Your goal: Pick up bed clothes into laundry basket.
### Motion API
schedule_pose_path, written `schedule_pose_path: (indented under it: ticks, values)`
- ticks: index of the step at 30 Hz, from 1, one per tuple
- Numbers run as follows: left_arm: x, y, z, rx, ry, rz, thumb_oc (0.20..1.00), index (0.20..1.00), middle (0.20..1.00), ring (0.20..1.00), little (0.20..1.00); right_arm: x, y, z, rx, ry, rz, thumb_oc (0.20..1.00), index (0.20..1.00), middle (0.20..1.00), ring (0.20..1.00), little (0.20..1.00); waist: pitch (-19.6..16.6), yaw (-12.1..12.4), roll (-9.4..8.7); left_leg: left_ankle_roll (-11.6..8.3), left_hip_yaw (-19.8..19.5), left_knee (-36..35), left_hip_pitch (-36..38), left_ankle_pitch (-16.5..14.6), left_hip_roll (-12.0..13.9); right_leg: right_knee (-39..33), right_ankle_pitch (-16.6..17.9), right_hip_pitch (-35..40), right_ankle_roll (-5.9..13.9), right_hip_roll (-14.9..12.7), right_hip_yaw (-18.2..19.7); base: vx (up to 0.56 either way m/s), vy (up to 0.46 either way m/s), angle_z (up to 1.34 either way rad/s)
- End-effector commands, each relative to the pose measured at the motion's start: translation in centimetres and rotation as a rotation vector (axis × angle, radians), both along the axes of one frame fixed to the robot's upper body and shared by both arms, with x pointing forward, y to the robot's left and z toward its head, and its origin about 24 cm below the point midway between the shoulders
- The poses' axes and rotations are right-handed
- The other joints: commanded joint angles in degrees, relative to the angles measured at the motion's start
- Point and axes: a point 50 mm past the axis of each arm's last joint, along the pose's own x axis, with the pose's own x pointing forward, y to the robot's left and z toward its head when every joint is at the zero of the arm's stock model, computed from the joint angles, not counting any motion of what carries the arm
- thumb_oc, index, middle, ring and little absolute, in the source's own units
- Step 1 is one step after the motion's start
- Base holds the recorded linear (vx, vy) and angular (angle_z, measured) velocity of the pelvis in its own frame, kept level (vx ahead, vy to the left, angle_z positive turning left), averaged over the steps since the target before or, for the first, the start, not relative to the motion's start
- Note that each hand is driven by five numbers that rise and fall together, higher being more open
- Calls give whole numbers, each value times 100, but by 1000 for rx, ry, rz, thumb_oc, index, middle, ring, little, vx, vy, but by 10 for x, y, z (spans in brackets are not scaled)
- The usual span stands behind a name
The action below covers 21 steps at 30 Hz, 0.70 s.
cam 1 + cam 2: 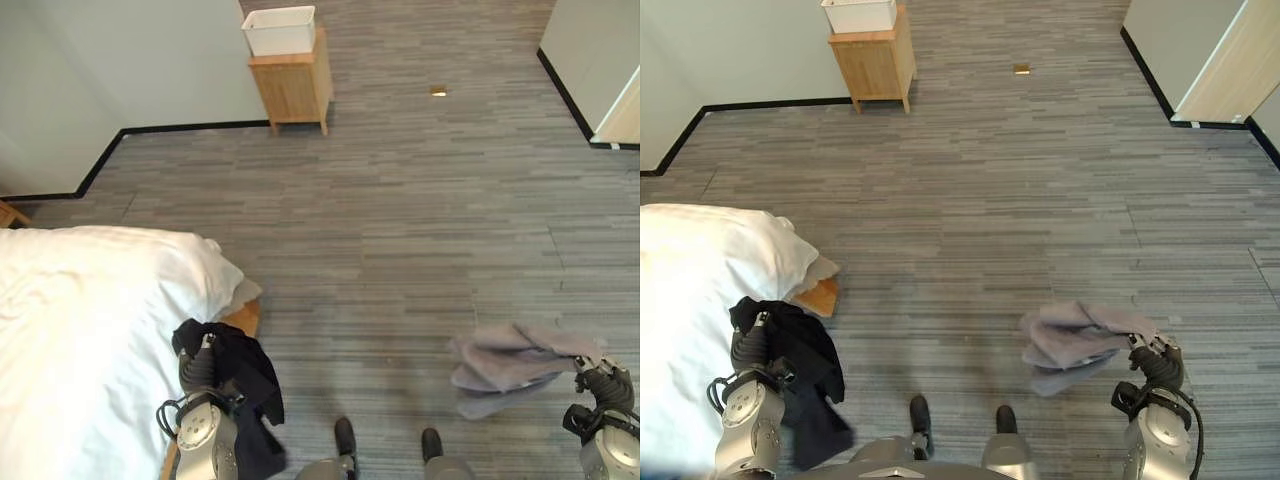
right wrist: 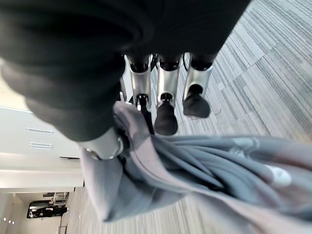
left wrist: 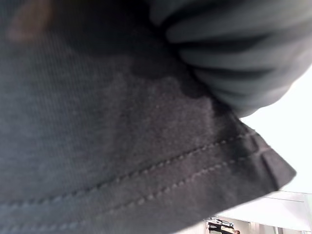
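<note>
The left hand (image 1: 196, 366) is raised at the robot's lower left, its fingers hidden under dark cloth draped over it. The right hand (image 1: 1152, 360) is held up at the lower right, fingers (image 2: 165, 105) curled, clutching a bunch of grey cloth.

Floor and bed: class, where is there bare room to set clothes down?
Bare floor runs between the bed, the wooden stand with its white basket, and the far wall. The bed top is bare too.
</note>
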Motion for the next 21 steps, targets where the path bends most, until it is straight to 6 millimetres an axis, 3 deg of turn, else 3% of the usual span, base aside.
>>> schedule_pose_path:
  ticks: [1,4,6,8,9,10,11,12,13,15,16,18,19,20,21]
  values:
    - [2,34,45,182,-168,78,200,200,200,200,200,35,10,42,-60,-232,91,200,200,200,200,200,-198,246,-114,-287,26,80,99,-255,281,60,-108,153,-195,48,90,146,135,-11]
    - [-1,43,47,224,-148,110,200,200,200,200,200,43,15,52,-71,-284,104,200,200,200,200,200,-169,332,-166,-200,20,86,98,-354,254,411,-136,53,-147,-10,206,124,128,-25]
    - [3,47,49,234,-141,120,200,200,200,200,200,43,18,57,-71,-313,104,200,200,200,200,200,-77,305,-163,-114,-13,65,134,-413,265,1300,-166,-337,-57,60,268,84,145,-7]
    - [5,52,59,273,-161,120,200,200,200,200,200,40,18,55,-67,-303,104,200,200,200,200,200,89,239,-136,-53,12,61,305,-541,293,2332,156,-782,97,-12,83,136,191,-3]
    - [1,56,62,296,-158,138,200,200,200,200,200,35,16,50,-63,-282,101,200,200,200,200,200,174,202,-11,-40,64,61,479,-613,397,3149,592,-1201,133,-183,-248,139,175,-5]
    - [1,56,62,296,-157,139,200,200,200,200,200,35,16,50,-64,-282,102,200,200,200,200,200,177,193,-18,-38,59,61,477,-615,386,3204,570,-1228,133,-196,-246,265,168,-4]
    - [2,57,63,305,-156,137,200,200,200,200,200,30,14,45,-59,-254,81,200,200,200,200,200,226,4,60,-59,-65,61,661,-752,427,3385,535,-1701,136,-75,-152,361,51,-6]
    - [4,54,63,304,-161,127,200,200,200,200,200,28,14,42,-55,-243,73,200,200,200,200,200,235,-149,51,-100,-170,61,784,-908,404,3051,254,-1936,112,91,9,362,50,-13]
    - [4,54,63,304,-161,128,200,200,200,200,200,28,14,42,-55,-243,74,200,200,200,200,200,228,-152,59,-106,-171,61,769,-894,417,3019,281,-1935,103,102,-1,302,-32,15]
    - [7,50,64,288,-175,109,200,200,200,200,200,24,14,38,-41,-234,61,200,200,200,200,200,241,-322,16,-192,-351,61,965,-1068,372,2101,307,-2109,25,188,141,537,-137,56]
    - [7,50,64,289,-177,102,200,200,200,200,200,17,12,36,-40,-220,52,200,200,200,200,200,272,-573,-37,-295,-662,61,1329,-1434,421,533,737,-2450,78,60,437,677,-186,59]
    - [5,51,67,314,-180,104,200,200,200,200,200,16,13,37,-47,-216,69,200,200,200,200,200,262,-658,-12,-353,-761,61,1617,-1621,595,179,966,-2546,201,-55,368,743,-286,89]
    - [2,50,73,323,-208,116,200,200,200,200,200,18,14,37,-48,-216,97,200,200,200,200,200,148,-648,-38,-410,-724,61,1869,-1476,764,447,1096,-2432,223,-80,2,632,-299,114]
    - [2,50,73,322,-207,116,200,200,200,200,200,18,14,37,-48,-215,98,200,200,200,200,200,154,-657,-30,-414,-730,61,1878,-1476,774,463,1082,-2426,221,-75,-7,871,-510,88]
    - [-3,46,61,279,-169,116,200,200,200,200,200,21,13,38,-48,-225,102,200,200,200,200,200,-19,-635,25,-498,-712,1436,1753,-404,1371,824,872,-2087,-128,381,143,555,-360,35]
